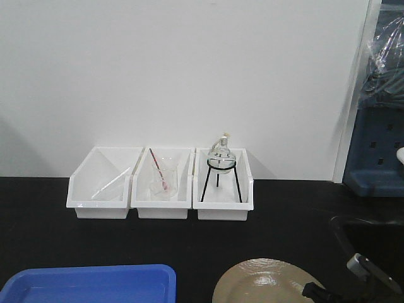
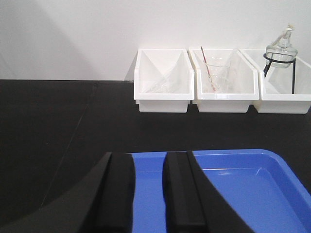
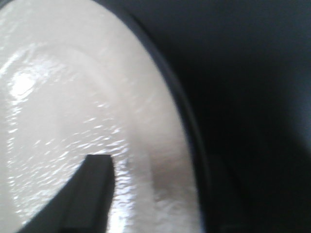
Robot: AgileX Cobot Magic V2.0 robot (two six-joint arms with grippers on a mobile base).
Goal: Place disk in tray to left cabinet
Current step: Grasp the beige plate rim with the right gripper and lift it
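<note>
Item: disk (image 1: pixel 265 281), lying flat on the black table (image 1: pixel 38 221), glossy hollow face up, near the tray (image 1: pixel 88 284) on its right and apart from it. Being round, it has no long axis and points nowhere; its thin dark rim runs unbroken where visible. The tray is bare, long side running left to right. My left gripper (image 2: pixel 148 158) hangs over the tray's near part, fingers spread with blue showing between them, holding nothing. My right gripper (image 1: pixel 314 291) sits at the disk's right edge; one finger (image 3: pixel 95 194) shows over the glaze, but I cannot tell whether it grips. Status: nothing done yet — disk to tray, tray to cabinet, which is not in view.
</note>
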